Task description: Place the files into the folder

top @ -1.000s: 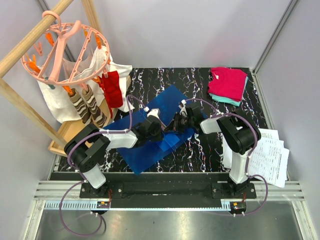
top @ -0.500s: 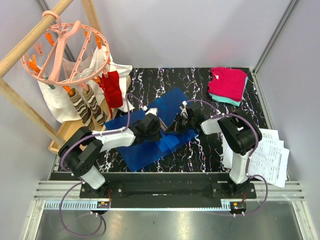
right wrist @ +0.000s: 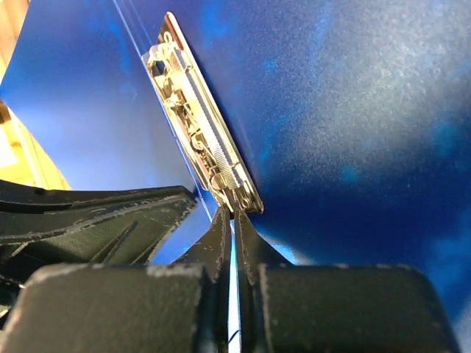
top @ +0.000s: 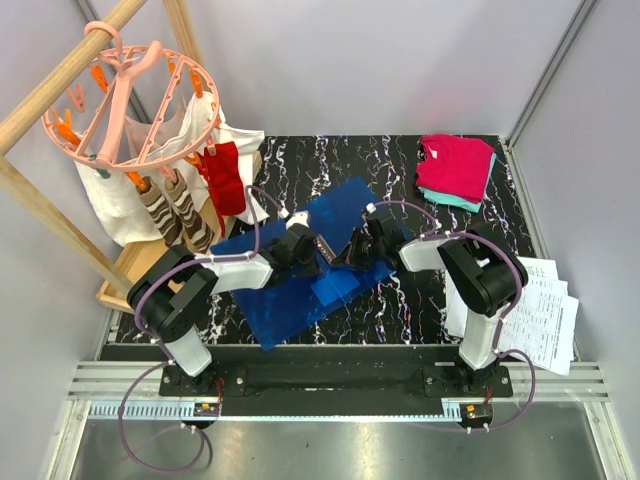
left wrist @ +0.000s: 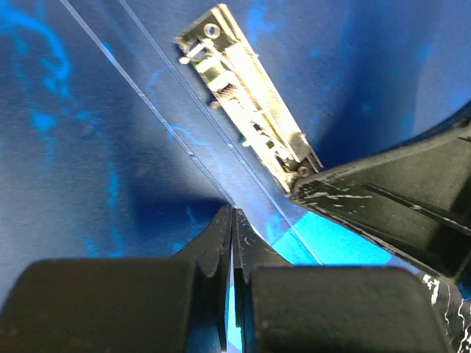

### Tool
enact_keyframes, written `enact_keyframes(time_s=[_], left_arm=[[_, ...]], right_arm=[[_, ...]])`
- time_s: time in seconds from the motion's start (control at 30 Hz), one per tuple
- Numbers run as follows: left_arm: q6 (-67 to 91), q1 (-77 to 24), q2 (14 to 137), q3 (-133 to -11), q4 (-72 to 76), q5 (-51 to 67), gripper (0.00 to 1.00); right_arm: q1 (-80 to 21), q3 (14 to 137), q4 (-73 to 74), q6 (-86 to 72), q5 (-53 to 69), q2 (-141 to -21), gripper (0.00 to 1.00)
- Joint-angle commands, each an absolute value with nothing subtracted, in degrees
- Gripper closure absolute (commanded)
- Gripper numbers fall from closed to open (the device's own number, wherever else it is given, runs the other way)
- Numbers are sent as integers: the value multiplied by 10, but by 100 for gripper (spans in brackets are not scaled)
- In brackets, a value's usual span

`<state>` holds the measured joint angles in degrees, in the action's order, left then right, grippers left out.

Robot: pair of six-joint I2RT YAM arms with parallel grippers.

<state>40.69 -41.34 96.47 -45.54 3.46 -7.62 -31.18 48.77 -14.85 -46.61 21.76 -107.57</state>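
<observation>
The marble worktop [top: 420,300] carries the blue folder [top: 290,310], spread open at its centre, probably so that sheets can go in; no paper shows inside. The files [top: 540,310] lie stacked at the right edge (well apart). Left pincer [left wrist: 232,220] and right pincer [right wrist: 234,220] are both closed and empty, their tips by the folder's metal clip [right wrist: 202,140].

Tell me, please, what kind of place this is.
Probably a robot test booth, not a home: plain grey panels wall in a marbled table, two arms are bolted to a metal rail, and a laundry hanger hangs beside it.
</observation>
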Motion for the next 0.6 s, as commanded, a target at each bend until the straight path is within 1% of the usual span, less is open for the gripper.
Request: enact_keyframes(time_s=[0.0, 0.13, 0.27, 0.4, 0.57], left_arm=[[396, -403, 973, -407, -46, -111, 100], [388, -403, 964, -404, -50, -115, 100], [388, -403, 968, -397, -40, -111, 100], [393, -403, 969, -388, -35, -107, 100], [392, -403, 961, -381, -36, -110, 100]], right_arm=[[-304, 447, -16, -446, 22, -1124, 100], [-303, 431, -43, -440, 17, -1137, 100], [-301, 466, -40, -411, 25, -1095, 100], [-295, 518, -35, -409, 63, -1066, 100], [-293, 554, -36, -428, 120, -1063, 100]])
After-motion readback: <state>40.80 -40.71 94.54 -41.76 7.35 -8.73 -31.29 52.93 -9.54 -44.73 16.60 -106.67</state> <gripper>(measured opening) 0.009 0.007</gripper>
